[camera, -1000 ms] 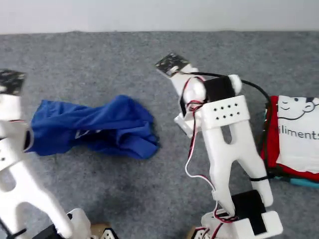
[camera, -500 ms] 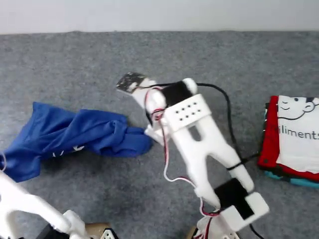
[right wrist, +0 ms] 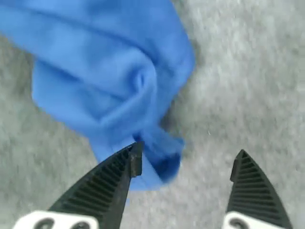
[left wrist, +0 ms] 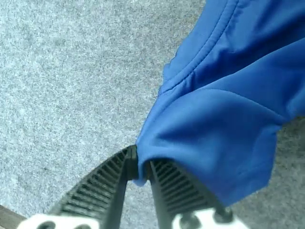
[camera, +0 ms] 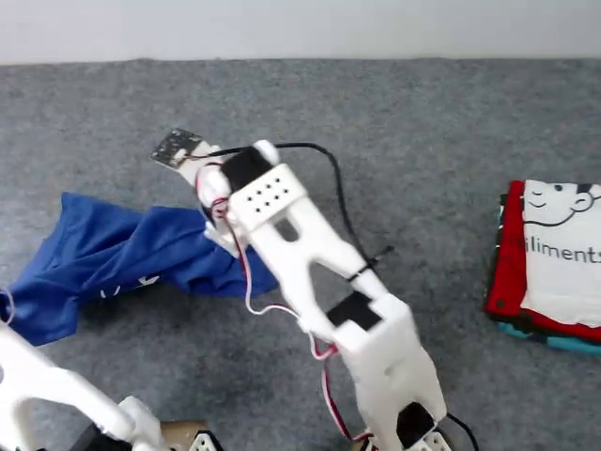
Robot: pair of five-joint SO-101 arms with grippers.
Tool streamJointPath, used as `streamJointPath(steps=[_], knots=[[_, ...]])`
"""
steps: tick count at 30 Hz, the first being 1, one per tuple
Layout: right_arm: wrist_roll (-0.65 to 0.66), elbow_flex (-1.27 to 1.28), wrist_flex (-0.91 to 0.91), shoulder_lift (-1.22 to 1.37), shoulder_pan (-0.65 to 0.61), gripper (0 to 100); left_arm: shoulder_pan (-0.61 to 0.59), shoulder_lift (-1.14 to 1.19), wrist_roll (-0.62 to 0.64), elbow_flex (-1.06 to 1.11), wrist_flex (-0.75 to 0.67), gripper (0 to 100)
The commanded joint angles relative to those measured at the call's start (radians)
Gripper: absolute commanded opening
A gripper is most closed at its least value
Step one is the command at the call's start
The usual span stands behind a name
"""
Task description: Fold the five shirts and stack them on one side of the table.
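Stack point(camera: 549, 272) of folded shirts isn't done yet. Blue shirt point(left wrist: 214, 119) lies unfolded, pinched between left gripper point(left wrist: 139, 168) fingers; right gripper point(right wrist: 187, 160) gapes, cloth beside one finger.

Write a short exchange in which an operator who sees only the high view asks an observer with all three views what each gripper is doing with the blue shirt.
Operator: Does the left gripper have hold of the blue shirt?
Observer: Yes. The left wrist view shows its jaws shut on a fold at the shirt's edge.
Operator: And the right gripper, hidden under its arm?
Observer: It is open. One finger sits at the shirt's bunched end, the other over bare table.
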Motion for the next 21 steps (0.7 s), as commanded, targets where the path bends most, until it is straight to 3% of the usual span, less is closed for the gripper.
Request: streamJointPath(steps=[1, 8, 14, 21], knots=[[-0.051, -0.241, 0.038, 0.105, -0.012, 29.9, -0.003, -0.035, -0.009, -0.004, -0.021, 1], [-0.063, -0.428, 0.119, 0.332, -0.015, 28.1, -0.002, -0.035, -0.009, -0.004, -0.020, 1], [0.037, -0.446, 0.120, 0.354, -0.013, 0.0, -0.002, -0.035, -0.009, -0.004, -0.020, 1], [0.081, -0.423, 0.127, 0.179, -0.010, 1.0, -0.002, -0.038, -0.009, -0.013, -0.018, 1]])
